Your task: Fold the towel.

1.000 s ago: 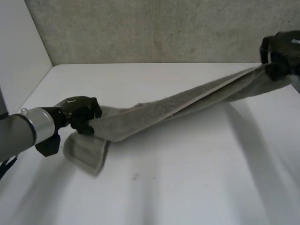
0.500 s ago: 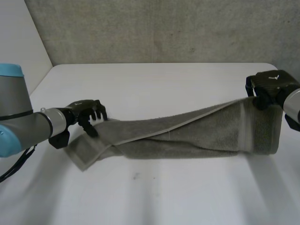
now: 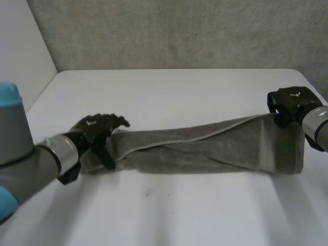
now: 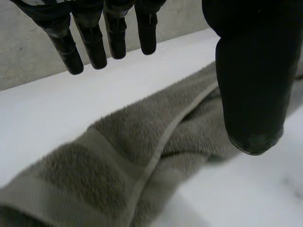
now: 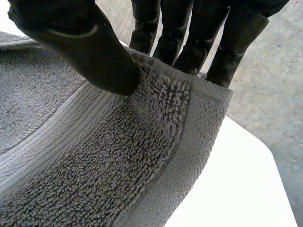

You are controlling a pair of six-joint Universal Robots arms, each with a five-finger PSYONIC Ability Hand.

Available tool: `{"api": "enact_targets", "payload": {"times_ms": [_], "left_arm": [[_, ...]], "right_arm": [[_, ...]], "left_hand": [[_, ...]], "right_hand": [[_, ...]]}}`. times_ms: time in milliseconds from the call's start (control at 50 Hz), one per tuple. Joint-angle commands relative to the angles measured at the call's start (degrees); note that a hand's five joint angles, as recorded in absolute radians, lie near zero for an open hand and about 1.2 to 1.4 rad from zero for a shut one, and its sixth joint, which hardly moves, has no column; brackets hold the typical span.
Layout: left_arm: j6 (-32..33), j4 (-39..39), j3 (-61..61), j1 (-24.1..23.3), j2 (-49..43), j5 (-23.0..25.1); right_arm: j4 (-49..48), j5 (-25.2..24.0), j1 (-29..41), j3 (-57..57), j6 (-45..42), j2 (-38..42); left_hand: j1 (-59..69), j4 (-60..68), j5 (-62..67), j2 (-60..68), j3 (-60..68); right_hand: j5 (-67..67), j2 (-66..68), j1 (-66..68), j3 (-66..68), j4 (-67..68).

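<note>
A grey towel [image 3: 205,148] lies stretched in a long, loosely twisted band across the white table [image 3: 179,87]. It runs from about 9 o'clock of the table's middle to about 3 o'clock. A pale hem line slants along its length, and a woven border band crosses its 3 o'clock end. That end is wider and flatter, while the 9 o'clock end is bunched and narrower.

The left hand [image 3: 97,129] sits over the towel's 9 o'clock end, its grey arm coming in from 8 o'clock. In the left wrist view its fingers [image 4: 94,42] are straight and held well apart from the thumb [image 4: 251,75]. The towel lies on the table beneath the gap between them and nothing is pinched. Whether the thumb tip touches the cloth cannot be told.

The right hand [image 3: 289,102] is at the far corner of the towel's 3 o'clock end. In the right wrist view its thumb [image 5: 80,42] presses down on the terry pile just inside the edge, close to the corner. The fingers [image 5: 189,38] stand behind that edge, so the cloth is nipped between them. A rough concrete wall [image 3: 179,31] rises behind the table at 12 o'clock.
</note>
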Motion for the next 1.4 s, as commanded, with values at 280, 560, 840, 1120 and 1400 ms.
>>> {"api": "enact_targets", "payload": {"times_ms": [280,560,840,1120,1400], "left_arm": [[23.9,20.2,-16.5,-3.1,-0.4,-9.6],[24.6,27.8,-17.2,-2.5,-3.0,-9.7],[26.1,28.3,-16.5,-1.9,-5.4,-9.7],[26.4,30.6,-14.3,-0.3,-7.1,-9.3],[29.5,30.3,-12.0,0.5,-1.5,-9.0]], "right_arm": [[-0.4,0.0,0.5,0.6,-0.1,1.0],[-1.3,0.1,0.7,1.2,-0.3,1.7],[-1.5,0.1,0.8,1.2,-0.4,2.5],[-1.5,0.2,0.8,1.1,-0.8,2.8],[-0.2,0.8,0.8,0.2,-5.5,1.8]], "left_hand": [[17.4,17.4,17.2,17.3,17.3],[23.0,23.0,22.8,22.9,22.9],[23.5,23.5,23.3,23.4,23.4],[61.4,61.4,61.2,61.3,61.3],[62.6,62.6,62.4,62.6,62.6]], "right_hand": [[3.0,3.5,2.8,3.4,3.1],[3.0,3.5,2.8,3.4,3.1],[3.0,3.5,2.8,3.4,3.1],[3.0,3.5,2.8,3.4,3.1],[3.0,3.5,2.8,3.4,3.1]]}}
